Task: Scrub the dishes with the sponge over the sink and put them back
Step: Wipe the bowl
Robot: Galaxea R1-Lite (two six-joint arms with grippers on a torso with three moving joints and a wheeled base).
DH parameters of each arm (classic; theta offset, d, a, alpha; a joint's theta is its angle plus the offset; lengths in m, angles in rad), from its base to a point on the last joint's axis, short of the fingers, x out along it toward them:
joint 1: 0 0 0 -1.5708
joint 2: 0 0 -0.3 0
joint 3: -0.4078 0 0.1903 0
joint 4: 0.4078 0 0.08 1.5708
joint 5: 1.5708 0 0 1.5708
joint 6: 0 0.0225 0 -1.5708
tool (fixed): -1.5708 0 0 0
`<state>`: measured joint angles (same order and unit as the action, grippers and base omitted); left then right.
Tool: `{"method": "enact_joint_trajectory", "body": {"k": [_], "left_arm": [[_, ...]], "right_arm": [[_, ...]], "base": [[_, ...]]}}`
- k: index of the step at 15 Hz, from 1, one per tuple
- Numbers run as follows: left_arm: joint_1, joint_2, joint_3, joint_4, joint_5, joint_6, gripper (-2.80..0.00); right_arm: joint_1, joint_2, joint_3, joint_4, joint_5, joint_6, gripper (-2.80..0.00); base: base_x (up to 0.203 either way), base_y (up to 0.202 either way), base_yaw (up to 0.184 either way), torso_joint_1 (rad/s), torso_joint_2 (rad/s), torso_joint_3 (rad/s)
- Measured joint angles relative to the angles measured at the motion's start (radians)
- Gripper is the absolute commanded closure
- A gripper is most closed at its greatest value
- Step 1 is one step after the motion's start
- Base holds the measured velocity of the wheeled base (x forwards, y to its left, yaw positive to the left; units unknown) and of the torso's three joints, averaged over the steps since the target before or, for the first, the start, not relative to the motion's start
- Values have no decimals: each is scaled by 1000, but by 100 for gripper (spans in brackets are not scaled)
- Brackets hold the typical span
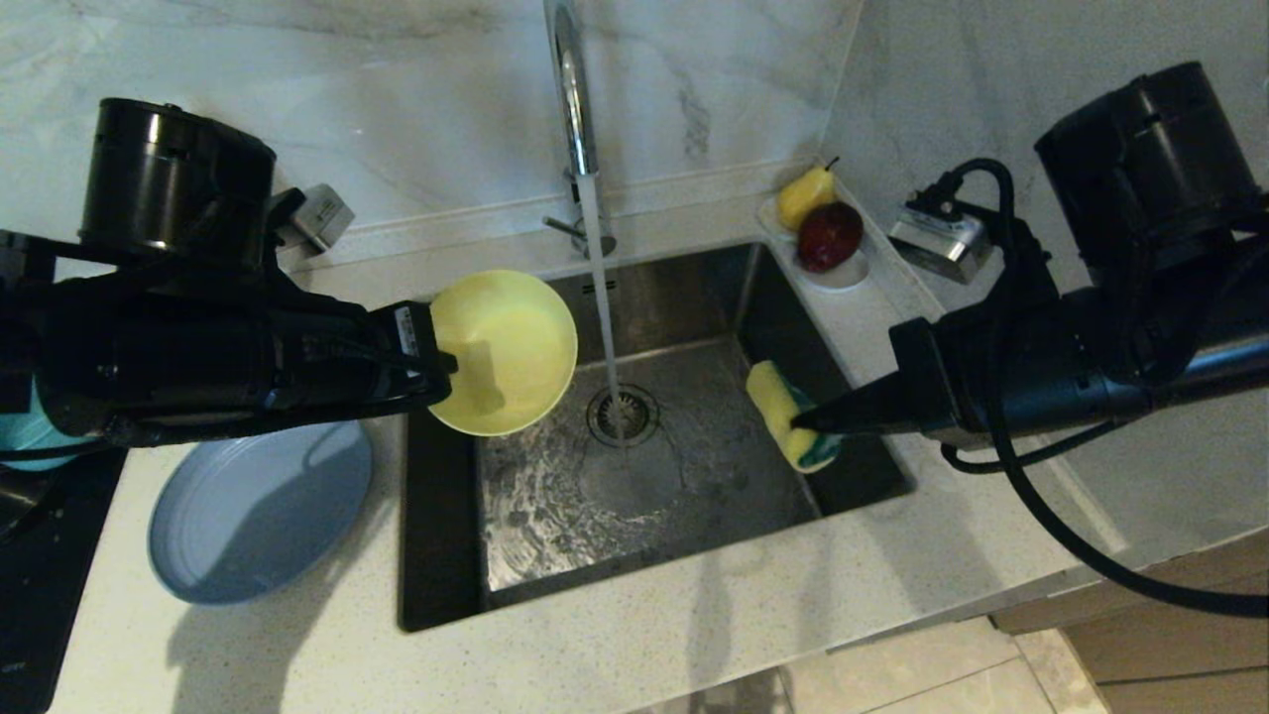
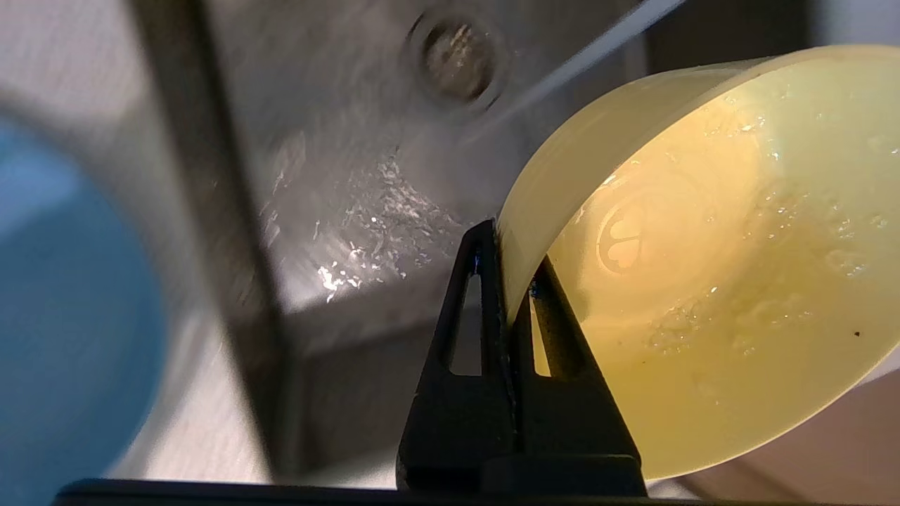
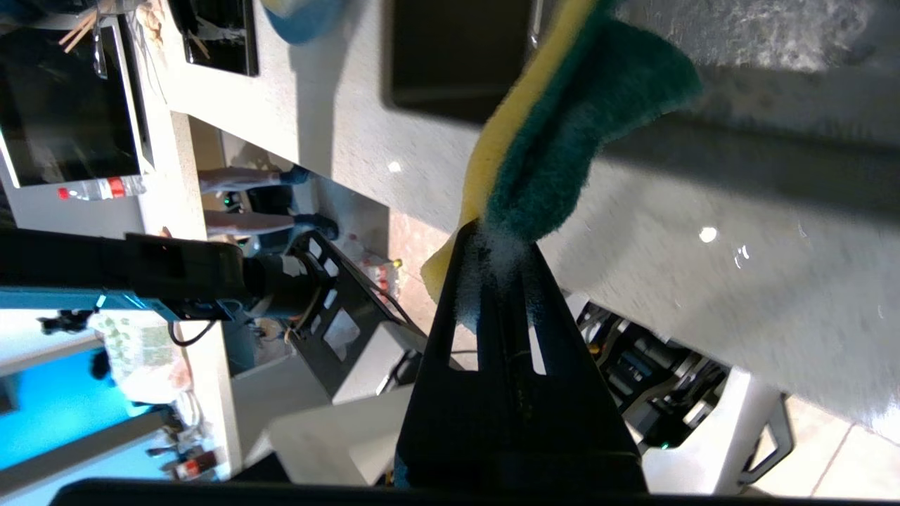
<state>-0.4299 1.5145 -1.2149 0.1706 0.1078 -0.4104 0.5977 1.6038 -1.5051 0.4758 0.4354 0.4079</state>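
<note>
Water runs from the faucet into the sink while I hold the yellow bowl tilted over it, left gripper pinching its rim, and the right gripper clamps the sponge opposite, well apart, ready for scrubbing so drips fall in the basin.

White marble wall behind a pale speckled counter; beige tiled floor
</note>
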Motion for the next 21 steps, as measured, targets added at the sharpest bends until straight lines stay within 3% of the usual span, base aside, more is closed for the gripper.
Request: {"method": "enact_joint_trajectory", "body": {"k": [3,5,7,13,17,21], "left_arm": [[-76,8,7,-6,96,-6,0],[-116,38,8,-24,158,-48,0],[-161,79,2,-91,241,-81,0],[-259,157,35,-283,462,-77,0],[-292,203,78,-414,551,-63,0],[-319,225,106,-456,565,-60,0]], "right_arm": [[62,70,-185,124,-63,3,0],[111,121,-259,183,-111,7,0],[147,164,-300,200,-151,6,0],[209,253,-385,254,-161,8,0],[225,293,-423,254,-159,11,0],[218,303,-428,214,-159,14,0]], "base": [[0,0,0,0,0,0],[0,0,0,0,0,0],[0,0,0,0,0,0],[0,0,0,0,0,0],[0,0,0,0,0,0],[0,0,0,0,0,0]]}}
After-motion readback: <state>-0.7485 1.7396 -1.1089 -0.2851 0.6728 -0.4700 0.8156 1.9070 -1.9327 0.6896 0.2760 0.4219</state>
